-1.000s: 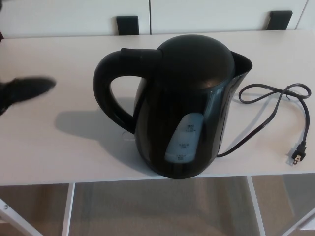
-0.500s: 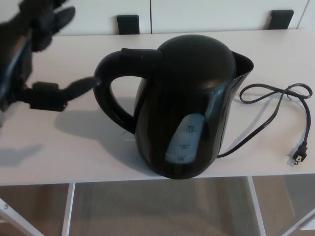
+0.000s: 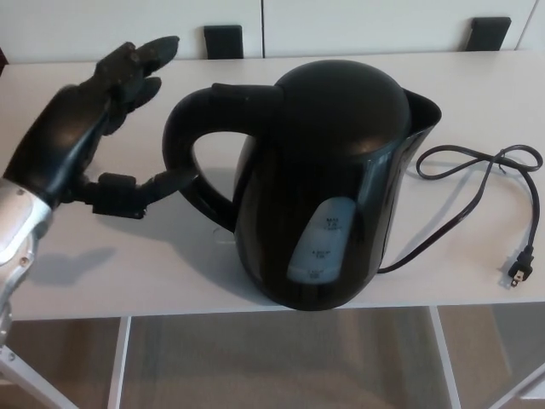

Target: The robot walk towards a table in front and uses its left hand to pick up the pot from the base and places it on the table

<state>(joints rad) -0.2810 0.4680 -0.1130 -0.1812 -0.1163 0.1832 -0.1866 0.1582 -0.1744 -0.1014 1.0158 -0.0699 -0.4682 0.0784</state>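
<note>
The black electric kettle (image 3: pixel 332 187) stands upright on the white table (image 3: pixel 477 94) near its front edge, spout to the right and loop handle (image 3: pixel 177 136) to the left. Any base beneath it is hidden by the body. The left hand (image 3: pixel 81 136) hovers just beside the handle, spread open and holding nothing. Its fingers (image 3: pixel 136 60) point up and away above the handle's top, and its thumb (image 3: pixel 140 192) reaches across to the handle's lower curve, where contact cannot be judged. A power cord (image 3: pixel 477 183) loops over the table to the right, ending in a plug (image 3: pixel 517 268).
</note>
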